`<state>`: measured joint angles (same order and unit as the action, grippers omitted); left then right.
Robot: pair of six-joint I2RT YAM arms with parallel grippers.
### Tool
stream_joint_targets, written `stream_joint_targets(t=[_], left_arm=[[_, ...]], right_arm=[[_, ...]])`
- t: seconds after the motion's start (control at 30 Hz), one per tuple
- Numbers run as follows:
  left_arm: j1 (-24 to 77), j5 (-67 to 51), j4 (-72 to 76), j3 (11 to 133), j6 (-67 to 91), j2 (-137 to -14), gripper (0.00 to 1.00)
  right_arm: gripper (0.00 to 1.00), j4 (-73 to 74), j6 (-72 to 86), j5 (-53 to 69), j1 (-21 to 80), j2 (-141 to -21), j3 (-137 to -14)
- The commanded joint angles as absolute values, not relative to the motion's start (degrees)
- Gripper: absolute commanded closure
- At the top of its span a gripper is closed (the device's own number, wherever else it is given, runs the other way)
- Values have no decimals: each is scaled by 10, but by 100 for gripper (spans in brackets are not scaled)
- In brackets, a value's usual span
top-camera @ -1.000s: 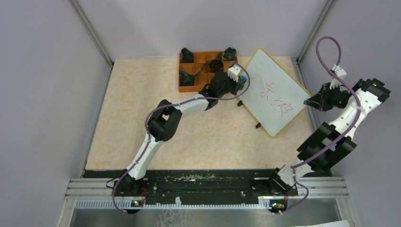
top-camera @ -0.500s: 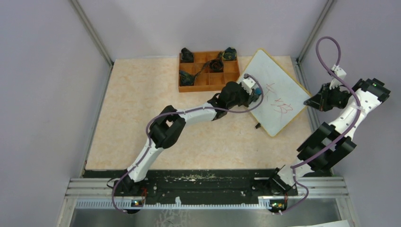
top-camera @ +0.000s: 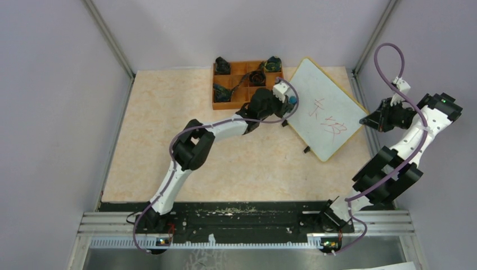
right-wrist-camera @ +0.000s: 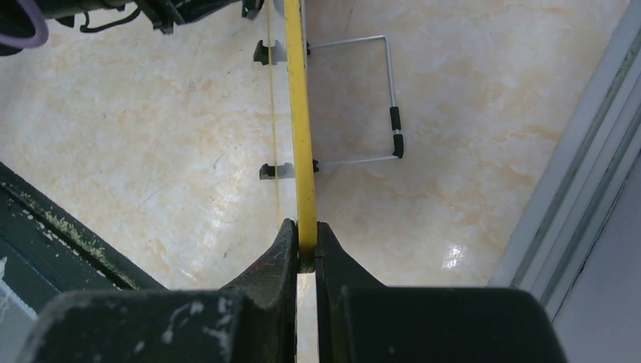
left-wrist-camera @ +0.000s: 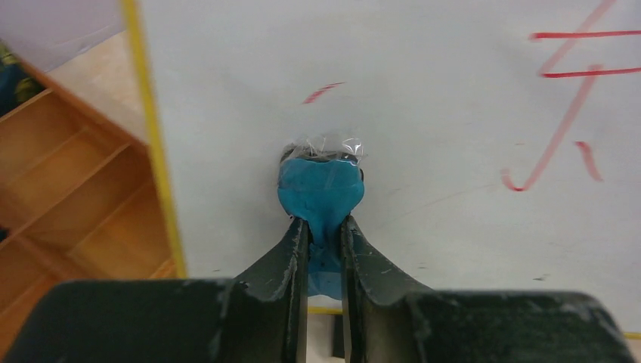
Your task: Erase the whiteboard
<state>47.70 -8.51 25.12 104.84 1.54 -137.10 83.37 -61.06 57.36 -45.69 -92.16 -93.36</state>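
Along the near edge two arm bases are bolted side by side, with a wide stretch of bare table (top-camera: 169, 140) beyond them. Farther out on the right, the right gripper (right-wrist-camera: 306, 227) is clenched on the thin yellow rim of the one board (top-camera: 323, 112), at its right corner close to the side rail (little room on that side). That board sits at the far right of the table, turned like a diamond, with a wire stand (right-wrist-camera: 394, 125) behind it and two black feet (top-camera: 306, 149) showing along its near-left edge. Two clusters of red strokes sit mid-board. Reaching across from the left, the left gripper (left-wrist-camera: 323, 223) grasps one blue pad (left-wrist-camera: 321, 185), its tip against the white surface near the board's left rim, just below a short red dash. Farthest back, one orange tray (top-camera: 214, 79) holding several dark items sits just left of the board's far corner.
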Motion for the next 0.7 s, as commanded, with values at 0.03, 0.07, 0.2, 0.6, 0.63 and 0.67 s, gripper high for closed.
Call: stream_joint_targets(t=[0.03, 0.07, 0.2, 0.6, 0.63, 0.67], left_arm=[[438, -80, 244, 1049, 33, -1373, 99], [437, -82, 241, 1053, 33, -1375, 99], [440, -95, 236, 1065, 39, -1376, 99], [495, -94, 212, 1154, 8, -1385, 98], [498, -88, 212, 1161, 3, -1386, 98], [499, -84, 210, 1173, 1, -1388, 98]], right_arm=[[100, 860, -665, 512, -432, -917, -909], [100, 860, -665, 513, -432, -917, -909], [100, 859, -664, 513, -429, -917, -907], [100, 860, -663, 508, -426, -914, -904], [100, 860, -663, 507, -426, -914, -903], [100, 860, -663, 507, -425, -913, -903]])
